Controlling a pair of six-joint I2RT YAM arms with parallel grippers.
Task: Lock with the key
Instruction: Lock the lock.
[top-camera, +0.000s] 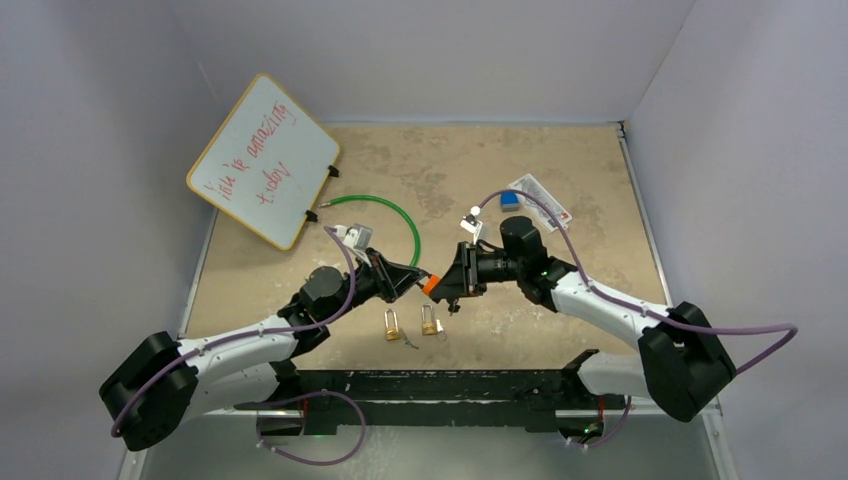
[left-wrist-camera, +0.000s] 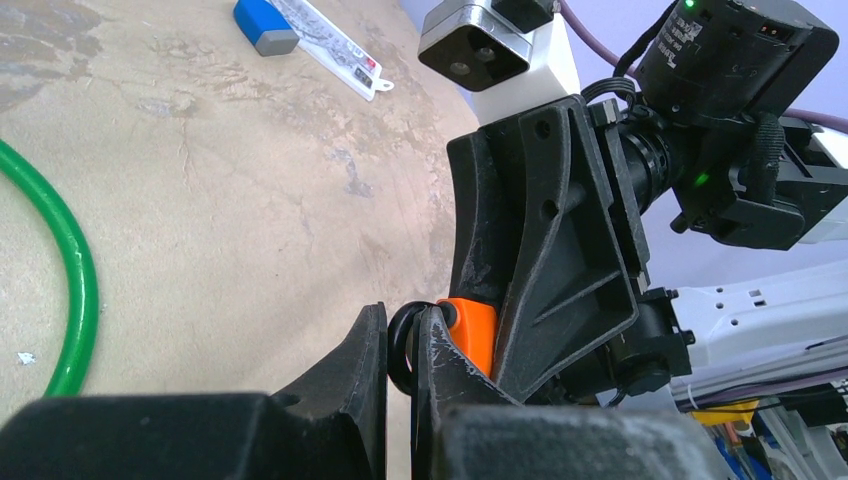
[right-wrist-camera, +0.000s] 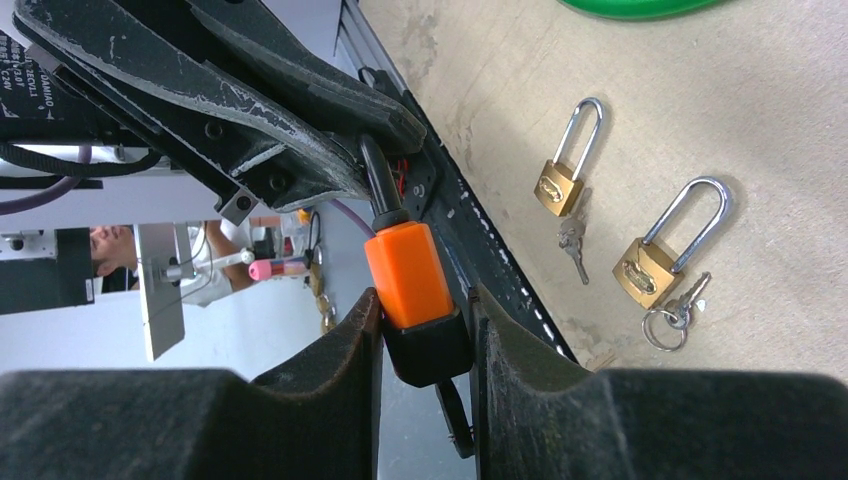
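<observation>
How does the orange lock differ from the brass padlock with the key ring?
The orange lock is held in the air between the left gripper and right gripper; the brass padlock lies flat on the table. The orange lock has a black loop, the brass padlock a silver shackle. Both are locks.

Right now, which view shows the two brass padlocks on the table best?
Right wrist: both brass padlocks appear large and sharp, with their keys plain to see. Top external shows them only small, the keys barely readable. Left wrist does not show them.
</observation>
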